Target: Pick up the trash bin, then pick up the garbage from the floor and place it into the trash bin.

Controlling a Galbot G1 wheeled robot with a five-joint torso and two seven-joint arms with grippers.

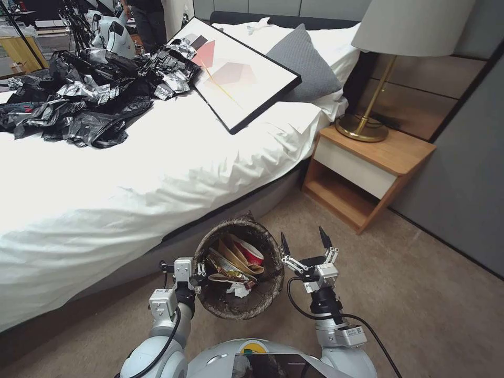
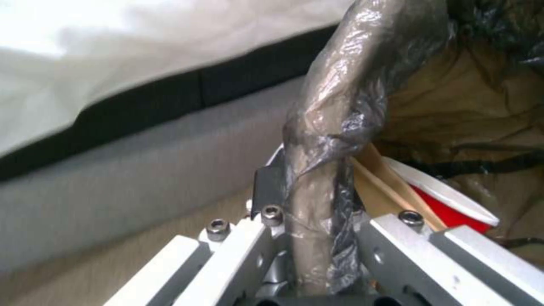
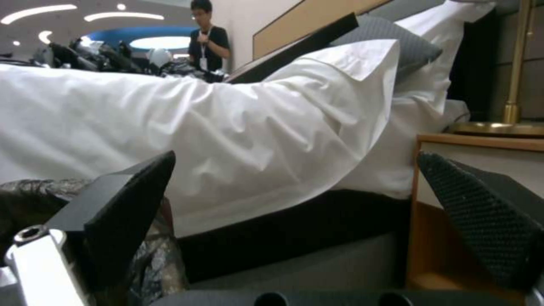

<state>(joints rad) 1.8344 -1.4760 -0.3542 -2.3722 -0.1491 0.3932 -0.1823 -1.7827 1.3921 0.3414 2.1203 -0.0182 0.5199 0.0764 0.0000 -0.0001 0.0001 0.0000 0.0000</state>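
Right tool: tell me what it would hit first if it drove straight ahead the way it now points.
Most likely the bed. The right tool stands open beside the trash bin, aimed at the white sheet overhang and the dark bed base beneath it. The nightstand sits off to one side; depth is uncertain.

My left gripper (image 2: 317,238) is pale matt metal with shiny screws, and between its jaws I see the wrinkly, shiny plastic liner bag on the rim of the trash bin (image 1: 269,265). Just past those jaws sits a glossy red paper cup (image 2: 448,204) and brown paper. My right gripper (image 1: 303,242) has black fingertips (image 3: 482,212) with a rough, bumpy rubber look. Beyond them I see soft white cloth on the bed (image 3: 238,127) and smooth wood on the nightstand (image 1: 378,157).
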